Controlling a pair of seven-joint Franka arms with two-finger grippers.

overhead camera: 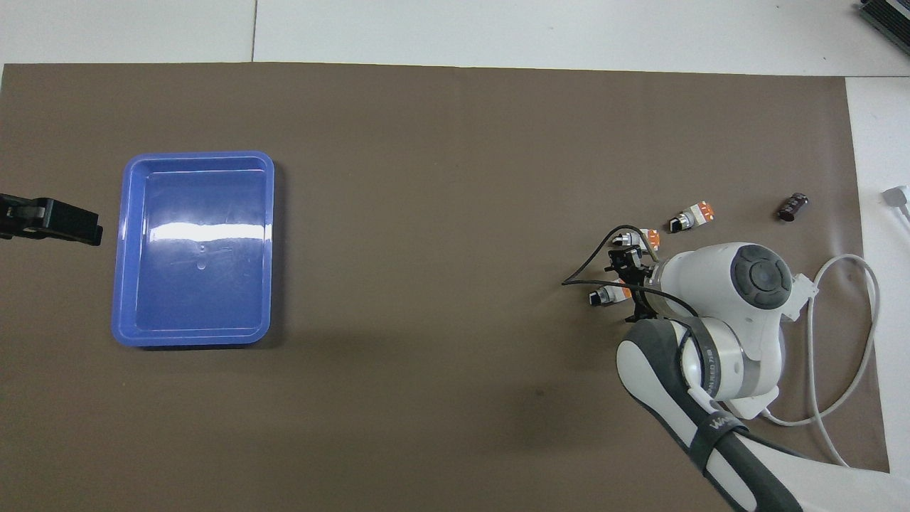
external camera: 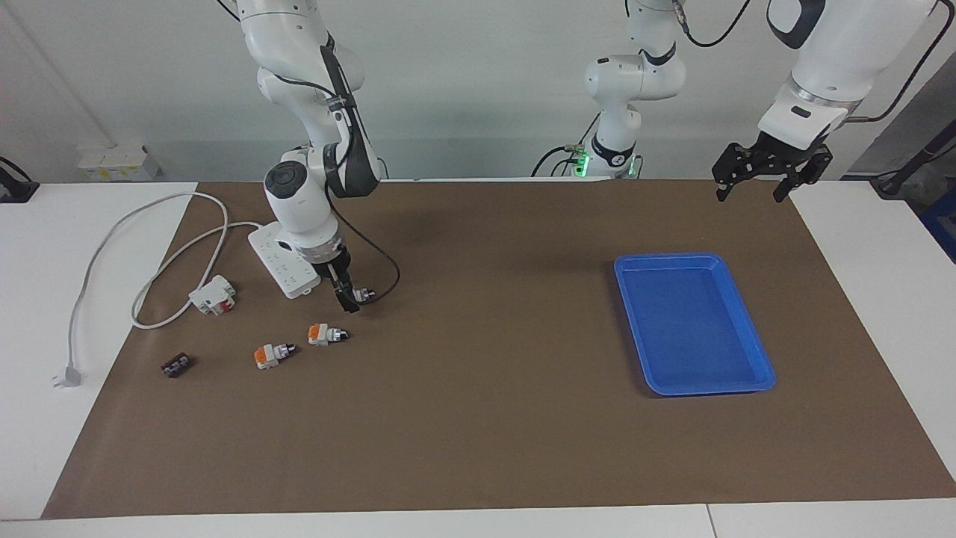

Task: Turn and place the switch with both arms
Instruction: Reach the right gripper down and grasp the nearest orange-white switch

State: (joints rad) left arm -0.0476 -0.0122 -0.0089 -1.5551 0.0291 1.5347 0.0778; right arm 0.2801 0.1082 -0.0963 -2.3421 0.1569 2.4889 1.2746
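Toward the right arm's end of the table, at about three o'clock in the overhead view, the right gripper (external camera: 349, 297) (overhead camera: 627, 284) is reaching down with its jaws wide over the switch (external camera: 360, 294) (overhead camera: 603, 296) lying beside the power strip (external camera: 284, 265); whether the fingers are touching it cannot be told. Two other switches (external camera: 326, 334) (overhead camera: 691, 215) are lying at its twelve and one o'clock. The left arm is waiting, the left gripper (external camera: 768, 179) (overhead camera: 50, 220) hanging spread wide at nine o'clock of the blue tray (external camera: 691, 258) (overhead camera: 199, 155)
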